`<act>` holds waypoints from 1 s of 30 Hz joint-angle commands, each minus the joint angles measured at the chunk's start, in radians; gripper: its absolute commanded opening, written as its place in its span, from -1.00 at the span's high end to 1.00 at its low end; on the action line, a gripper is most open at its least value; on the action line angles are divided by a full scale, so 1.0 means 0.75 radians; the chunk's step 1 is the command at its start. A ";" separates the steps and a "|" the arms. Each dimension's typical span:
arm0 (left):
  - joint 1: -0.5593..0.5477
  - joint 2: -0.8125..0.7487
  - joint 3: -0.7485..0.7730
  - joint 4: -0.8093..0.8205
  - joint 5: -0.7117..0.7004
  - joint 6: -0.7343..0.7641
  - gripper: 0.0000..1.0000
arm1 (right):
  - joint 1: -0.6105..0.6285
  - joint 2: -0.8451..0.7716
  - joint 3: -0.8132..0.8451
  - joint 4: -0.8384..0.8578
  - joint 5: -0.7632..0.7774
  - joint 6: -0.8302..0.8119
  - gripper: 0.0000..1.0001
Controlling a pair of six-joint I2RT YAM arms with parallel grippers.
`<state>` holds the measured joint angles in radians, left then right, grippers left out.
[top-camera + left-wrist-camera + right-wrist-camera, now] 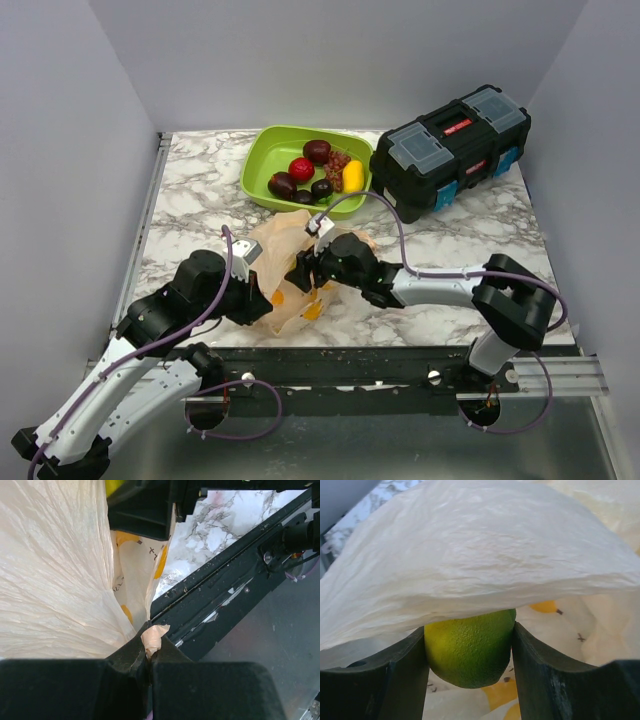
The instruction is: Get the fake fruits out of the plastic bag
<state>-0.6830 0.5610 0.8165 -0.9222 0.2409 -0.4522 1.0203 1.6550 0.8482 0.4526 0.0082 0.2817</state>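
Observation:
The pale-orange plastic bag (285, 270) lies crumpled near the table's front edge. My left gripper (149, 647) is shut on a pinched fold of the plastic bag (60, 580) and holds it up. My right gripper (470, 652) reaches inside the bag (480, 565) and is shut on a green-yellow fake fruit (470, 647), both fingers pressing its sides. The bag's film drapes over the top of that fruit. In the top view the right gripper (305, 270) is at the bag's mouth. Several fake fruits (315, 170), dark purple, red, yellow and a grape bunch, lie in the lime-green tray (262, 160).
A black toolbox (450, 150) with blue latches stands at the back right, beside the tray. The table's front edge is a dark metal rail (215, 595) close under the left gripper. Grey walls close in the left and right sides.

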 commanded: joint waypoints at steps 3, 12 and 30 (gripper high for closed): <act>-0.006 0.011 -0.001 -0.013 -0.026 0.004 1.00 | 0.007 -0.077 -0.054 0.092 -0.273 0.051 0.98; -0.007 -0.019 -0.004 -0.010 -0.035 -0.001 1.00 | 0.008 -0.345 -0.135 0.111 -0.322 0.003 0.99; -0.007 -0.020 -0.005 -0.008 -0.023 0.004 1.00 | -0.026 -0.388 0.159 0.025 0.459 -0.186 0.99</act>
<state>-0.6830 0.5419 0.8165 -0.9222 0.2363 -0.4522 1.0183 1.2781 0.8303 0.4911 0.1638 0.1745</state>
